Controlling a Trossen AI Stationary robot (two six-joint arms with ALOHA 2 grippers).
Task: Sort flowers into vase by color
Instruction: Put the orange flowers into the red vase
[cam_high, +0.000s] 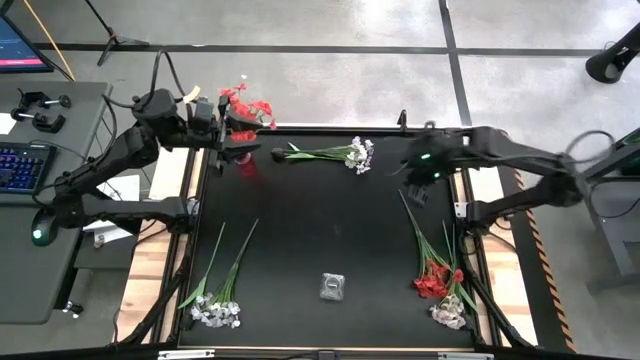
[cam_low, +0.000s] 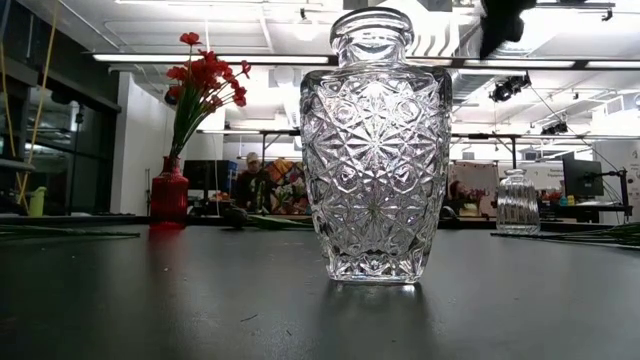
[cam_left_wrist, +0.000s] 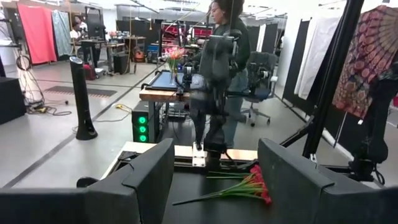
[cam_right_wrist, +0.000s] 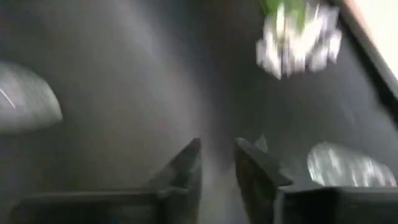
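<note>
Nearest in the low view stands the cut-glass vase (cam_low: 372, 150), empty. On the bench (cam_high: 320, 250) white sprays (cam_high: 215, 312) lie near-left, and red flowers (cam_high: 433, 280) near-right. The right hand (cam_high: 415, 190), fingers slightly parted and empty, hovers at mid-right; it probably must drop onto a stem next. Far-left, the left hand (cam_high: 232, 150) hangs spread by the red vase (cam_low: 169, 192). More white blossoms (cam_high: 360, 154) lie far-centre. The right wrist view is blurred.
</note>
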